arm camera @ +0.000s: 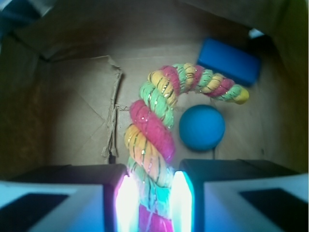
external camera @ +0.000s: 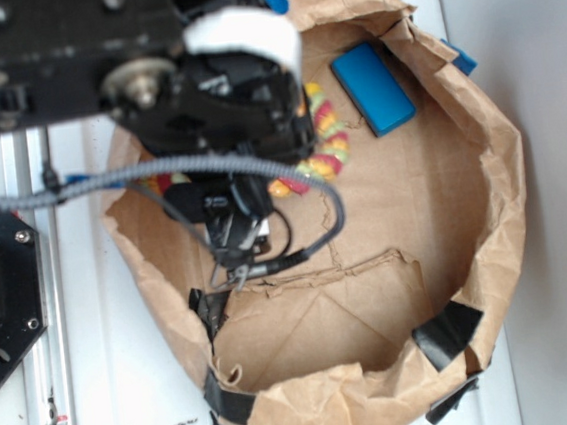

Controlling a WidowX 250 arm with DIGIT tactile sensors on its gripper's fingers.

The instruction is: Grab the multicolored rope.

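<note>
The multicolored rope (arm camera: 153,126) is a thick twist of red-pink, yellow and light green strands. In the wrist view it runs from between my fingers up and curves right to a yellow-bound end. My gripper (arm camera: 153,200) is shut on the rope's near part, both glowing pads pressing its sides. In the exterior view the arm hides most of the multicolored rope (external camera: 326,148); only a short curved stretch shows right of the gripper (external camera: 235,209). The rope appears to hang above the bag floor.
A crumpled brown paper bag (external camera: 483,193) with black tape walls in everything. A blue rectangular block (external camera: 372,87) lies at the bag's far right. A teal ball (arm camera: 202,127) sits beside the rope's curve. A torn cardboard flap (arm camera: 112,82) stands left.
</note>
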